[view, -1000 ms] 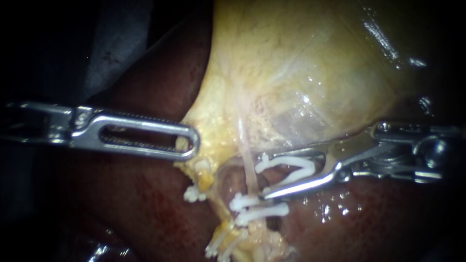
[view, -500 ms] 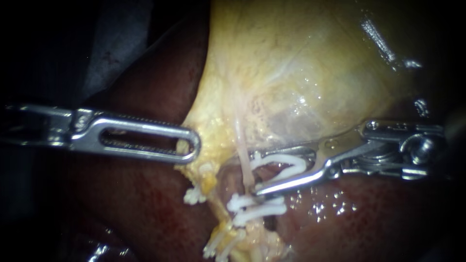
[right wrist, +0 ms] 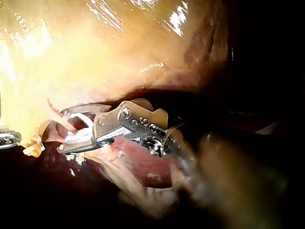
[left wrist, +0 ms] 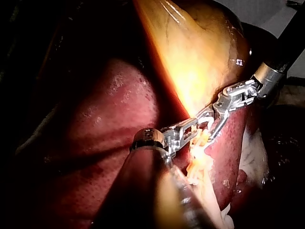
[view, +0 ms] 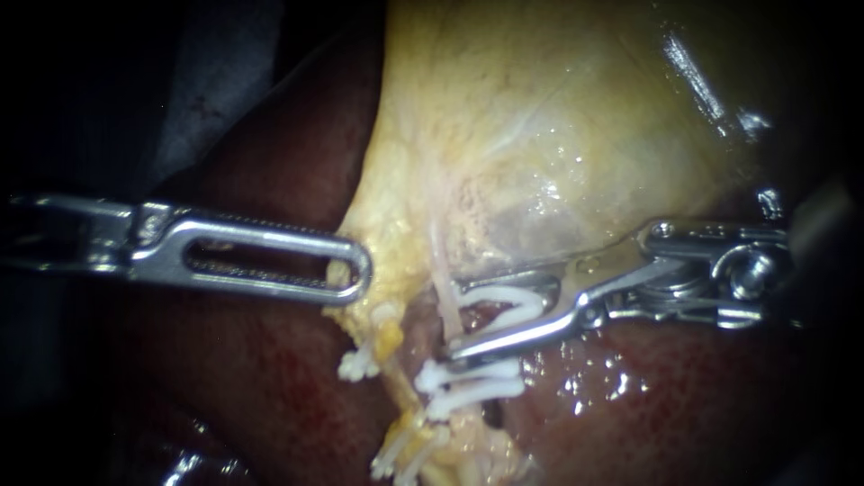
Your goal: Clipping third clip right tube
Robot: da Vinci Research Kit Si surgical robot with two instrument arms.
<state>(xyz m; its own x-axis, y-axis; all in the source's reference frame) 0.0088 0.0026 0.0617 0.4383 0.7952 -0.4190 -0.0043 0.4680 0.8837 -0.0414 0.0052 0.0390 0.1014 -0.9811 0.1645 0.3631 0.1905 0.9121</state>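
Darkness closes round the lit field, with dark red, wet liver (view: 270, 387) lying under both tools and a pale yellow, glistening gallbladder (view: 540, 135) rising above them. The left instrument (view: 358, 270) lies level, its shaft coming straight in from the side. Its slotted steel claw is clenched on the gallbladder's ragged yellow lower edge, which bunches at the claw's tip. Liver lies open and uncrowded below that claw.

The right instrument (view: 454, 317) reaches in at a slight downward slant, its wrist joint bent just behind the claw. Its claw stands spread and grasps an open white plastic clip (view: 508, 304), one leg along each half. The thin, pale pink right tube (view: 441, 288) runs down from the gallbladder and crosses right at the claw's tips, at the clip's mouth. Whether it sits inside that mouth I cannot tell.

Just below the claw's lower half, two closed white clips (view: 472, 380) sit across the same tube, touching each other, with little free tube between them and the claw. Between the two claws, a small white clip (view: 358, 363) sits on a yellow stump, apart from both.
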